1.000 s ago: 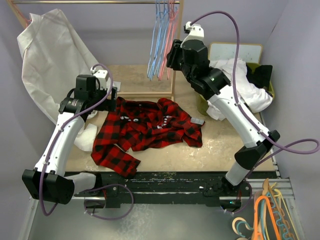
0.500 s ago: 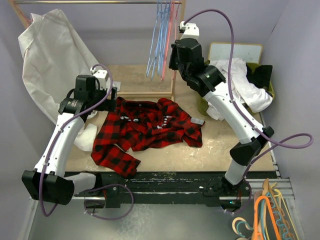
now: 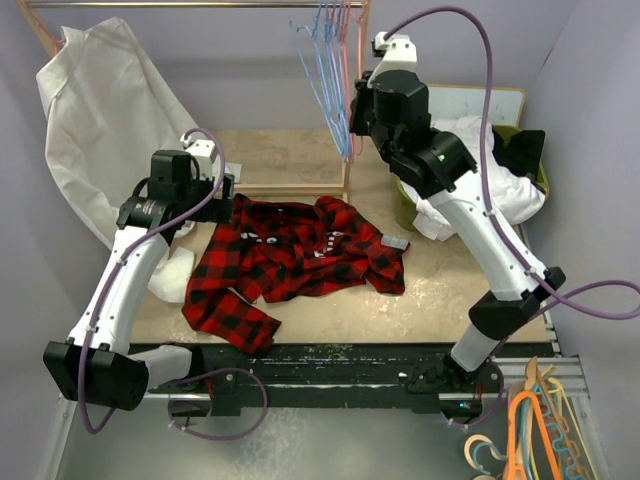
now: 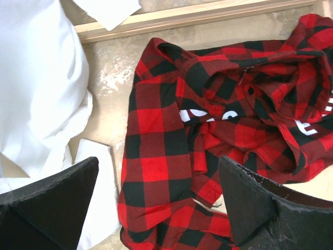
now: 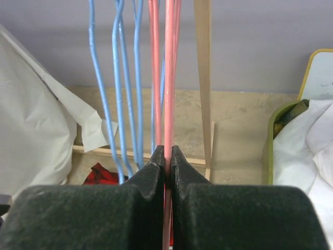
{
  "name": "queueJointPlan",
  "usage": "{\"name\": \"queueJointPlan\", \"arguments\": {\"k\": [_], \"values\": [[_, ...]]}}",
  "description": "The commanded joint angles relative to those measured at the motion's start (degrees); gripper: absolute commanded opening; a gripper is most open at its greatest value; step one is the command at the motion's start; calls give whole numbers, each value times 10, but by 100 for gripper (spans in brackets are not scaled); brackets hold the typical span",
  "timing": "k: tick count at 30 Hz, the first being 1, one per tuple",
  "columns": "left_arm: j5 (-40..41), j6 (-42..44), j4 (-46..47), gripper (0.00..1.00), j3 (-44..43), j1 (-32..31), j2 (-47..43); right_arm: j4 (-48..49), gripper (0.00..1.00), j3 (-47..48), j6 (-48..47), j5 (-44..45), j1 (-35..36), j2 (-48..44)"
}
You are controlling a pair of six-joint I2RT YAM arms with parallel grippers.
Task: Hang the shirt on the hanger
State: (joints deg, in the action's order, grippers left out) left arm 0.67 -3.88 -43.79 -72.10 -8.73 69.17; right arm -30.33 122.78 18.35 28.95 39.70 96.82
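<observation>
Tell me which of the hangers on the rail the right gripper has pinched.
The pink-red hanger: its wire runs straight down into the right gripper, which is shut on it. The light blue hangers hang free beside it, untouched.

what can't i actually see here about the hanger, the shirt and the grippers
- the hanger: its hook is cut off by the top edge of the right wrist view; in the top view it is thin and bunched with the blue hangers.
- the right gripper, shut on the hanger: fingertips hidden behind its own wrist in the top view.
- the shirt: white lettering half buried in folds; right side cut off in the left wrist view.
</observation>
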Motion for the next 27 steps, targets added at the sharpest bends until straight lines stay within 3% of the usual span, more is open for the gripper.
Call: {"name": "queueJointPlan", "arguments": {"k": [1,4,7,11,17,21,27], "values": [[-64,12,6,99,-2,4,-5,0,0,19,-12,10,2,-41],[-135,30,-23,99,-9,-3,11,-6,0,-21,-9,-7,6,-63],[-61,21,-34,99,-4,-53,20,13,0,-104,-8,-21,18,-118],[6,41,45,99,46,-102,-5,21,0,-210,8,-17,20,-205],[76,43,107,99,32,-103,109,-1,0,-329,33,-49,19,-301],[147,48,207,97,52,-103,149,20,0,-454,54,-89,19,-414],[158,27,239,88,38,-103,204,-1,0,-608,105,-161,19,-544]]}}
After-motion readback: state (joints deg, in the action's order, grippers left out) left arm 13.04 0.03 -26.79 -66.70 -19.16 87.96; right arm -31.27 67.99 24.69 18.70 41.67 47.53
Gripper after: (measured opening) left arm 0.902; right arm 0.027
